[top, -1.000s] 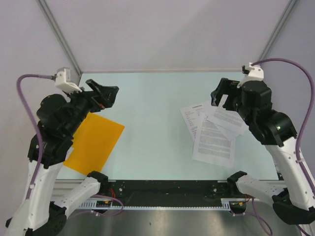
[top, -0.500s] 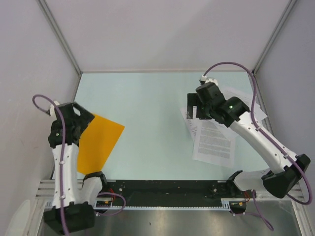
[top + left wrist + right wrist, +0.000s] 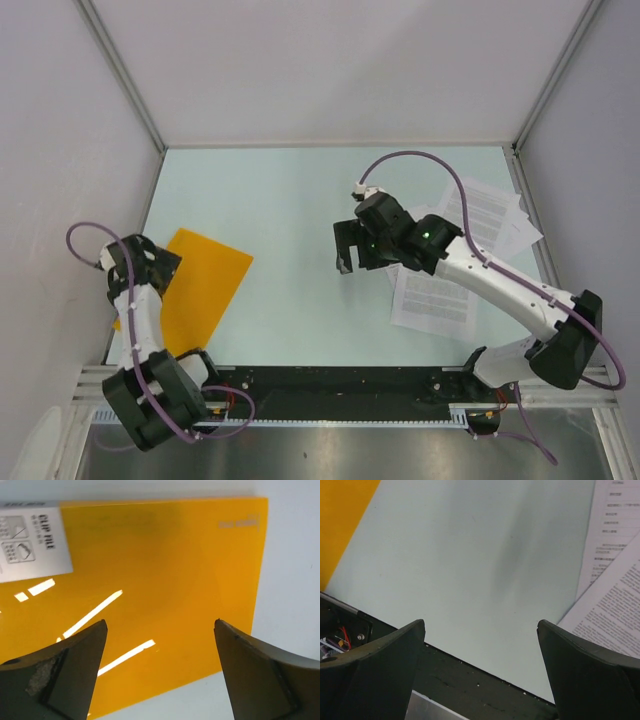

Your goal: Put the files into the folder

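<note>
The orange-yellow folder [image 3: 205,285] lies flat and closed at the table's left, its white label [image 3: 32,540] near one corner. My left gripper [image 3: 158,268] hovers over the folder's left part, open and empty; in the left wrist view the left gripper [image 3: 160,622] frames the folder [image 3: 160,570] and its near edge. The files [image 3: 435,290], several white printed sheets, lie overlapped at the right. My right gripper [image 3: 345,255] hangs open and empty over bare table just left of them; in the right wrist view the right gripper [image 3: 480,622] has the files [image 3: 615,580] at the right edge.
White enclosure walls with metal posts [image 3: 120,75] close in the table on three sides. A black rail [image 3: 340,380] with both arm bases runs along the near edge, and the rail [image 3: 470,680] shows below my right fingers. A folder corner [image 3: 340,525] shows at upper left.
My left arm has folded back and come down over the folder's left side. My right arm has swung left, from above the files to the middle of the table.
</note>
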Motion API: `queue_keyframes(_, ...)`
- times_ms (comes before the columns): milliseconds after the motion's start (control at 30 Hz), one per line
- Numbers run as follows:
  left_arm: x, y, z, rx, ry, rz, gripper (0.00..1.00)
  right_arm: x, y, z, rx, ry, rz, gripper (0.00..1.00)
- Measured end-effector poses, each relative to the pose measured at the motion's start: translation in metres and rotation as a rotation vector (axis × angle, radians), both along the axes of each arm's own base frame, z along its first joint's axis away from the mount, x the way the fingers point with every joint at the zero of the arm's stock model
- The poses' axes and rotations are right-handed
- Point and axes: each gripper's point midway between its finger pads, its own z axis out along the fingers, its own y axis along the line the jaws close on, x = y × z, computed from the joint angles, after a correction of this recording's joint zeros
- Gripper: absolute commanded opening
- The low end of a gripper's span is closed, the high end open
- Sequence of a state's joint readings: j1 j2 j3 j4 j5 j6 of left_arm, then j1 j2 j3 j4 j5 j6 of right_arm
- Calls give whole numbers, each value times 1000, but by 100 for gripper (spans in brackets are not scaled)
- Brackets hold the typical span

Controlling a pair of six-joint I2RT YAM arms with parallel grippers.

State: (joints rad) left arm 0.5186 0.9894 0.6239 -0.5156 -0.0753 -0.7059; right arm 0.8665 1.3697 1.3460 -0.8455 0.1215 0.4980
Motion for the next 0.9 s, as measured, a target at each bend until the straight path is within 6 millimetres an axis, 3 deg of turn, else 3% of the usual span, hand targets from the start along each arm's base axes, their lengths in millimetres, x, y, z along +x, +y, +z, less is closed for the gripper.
queue_keyframes(200, 69, 26, 39, 129, -17, -230, 94, -9, 31, -22, 12, 57, 64, 100)
queue_keyframes(300, 102, 45, 46, 174, -8, -292, 93, -17, 45, -25, 50, 96, 105, 100)
queue_keyframes(433, 124, 59, 25, 175, 61, -344, 83, -29, 58, -21, 97, 128, 148, 100)
queue_keyframes(533, 140, 70, 0, 147, 132, -355, 82, -34, 61, -21, 107, 141, 157, 100)
queue_keyframes(733, 139, 75, -47, 78, 279, -340, 82, -44, 68, -21, 113, 149, 176, 100)
queue_keyframes(900, 135, 63, -52, 66, 317, -338, 89, -49, 82, -30, 115, 163, 191, 100)
